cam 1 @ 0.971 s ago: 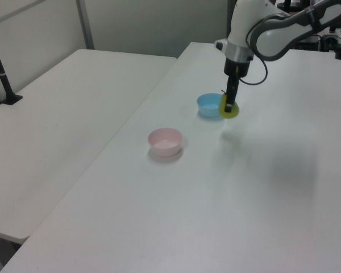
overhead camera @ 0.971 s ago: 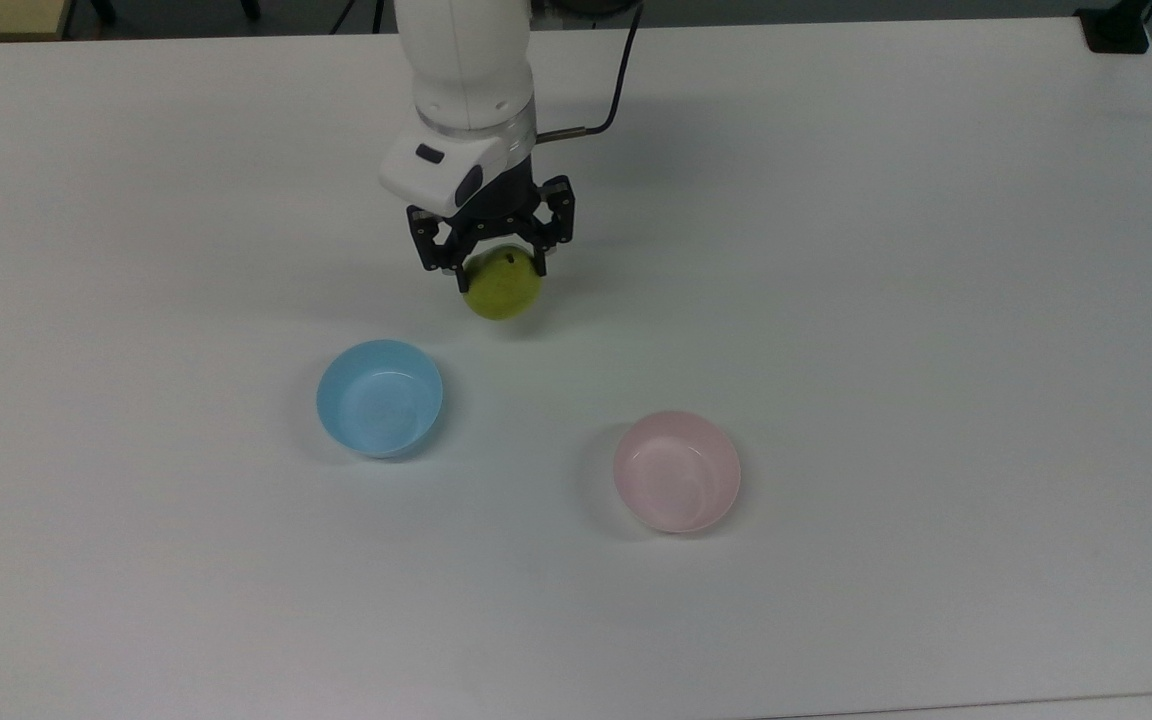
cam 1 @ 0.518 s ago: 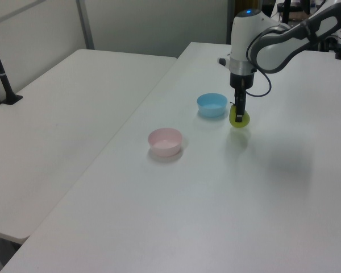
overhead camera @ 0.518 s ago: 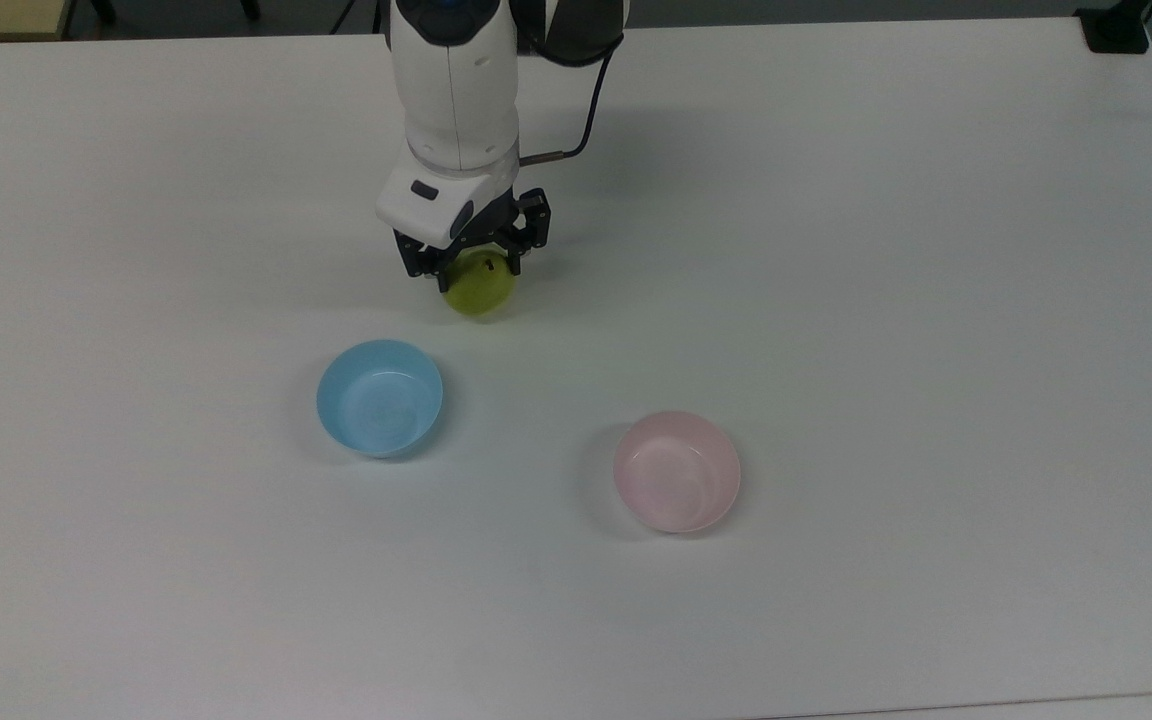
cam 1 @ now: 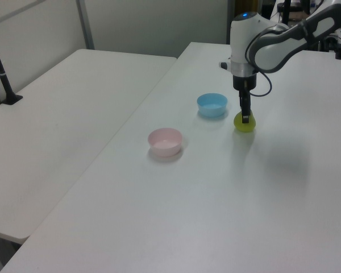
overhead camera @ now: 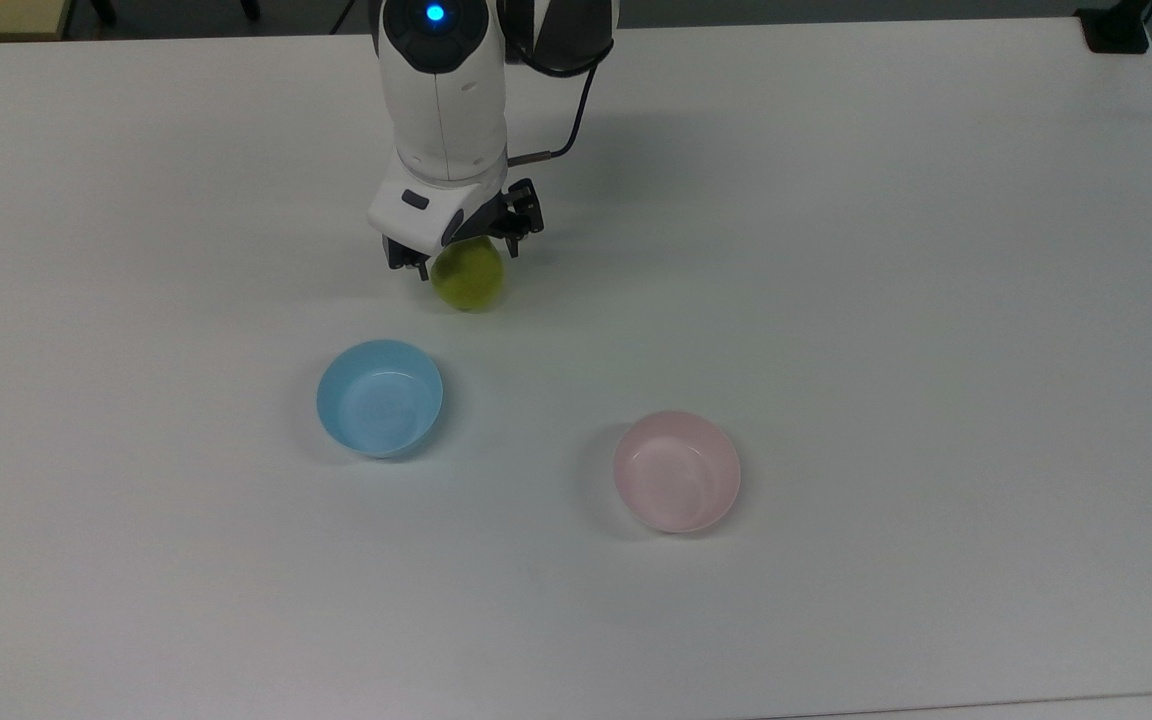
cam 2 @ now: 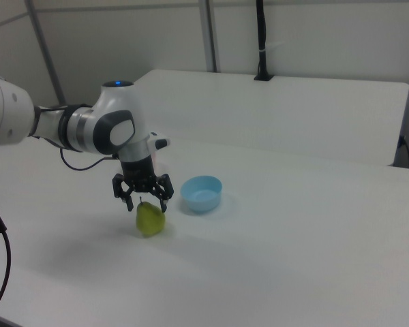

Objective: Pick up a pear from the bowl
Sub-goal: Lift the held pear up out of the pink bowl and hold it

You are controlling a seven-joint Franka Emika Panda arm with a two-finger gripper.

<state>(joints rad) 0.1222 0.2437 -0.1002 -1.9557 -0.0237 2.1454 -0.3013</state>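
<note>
1. Two fingers of the gripper [cam 2: 144, 199]: in the right view they stand spread either side of the pear's top and look parted from it, gripping nothing that I can make out.
2. One pear [cam 2: 150, 219]: yellow-green, directly under the fingers and apparently resting on the tabletop [overhead camera: 936, 300], with its shadow tight beneath it.
3. Change noted: a second ago the pear hung in the fingers' grip above the tabletop. The arm has since come down and carried it a little toward the top view's left.
4. Meaning for the task, as I judge it: the pear is already out of the bowl, and this looks like the set-down. The lift itself is done.
5. One pink bowl [overhead camera: 619, 470]: empty, well apart from the pear, toward the top view's lower right.
6. One blue bowl [overhead camera: 324, 400]: empty, near the pear.
7. View differences: the right view shows the spread of the fingers. The left view takes the gripper [cam 1: 246, 116] edge-on, a single dark bar touching the pear [cam 1: 244, 123]. The top view hides the pear's [overhead camera: 468, 275] crown under the wrist.
</note>
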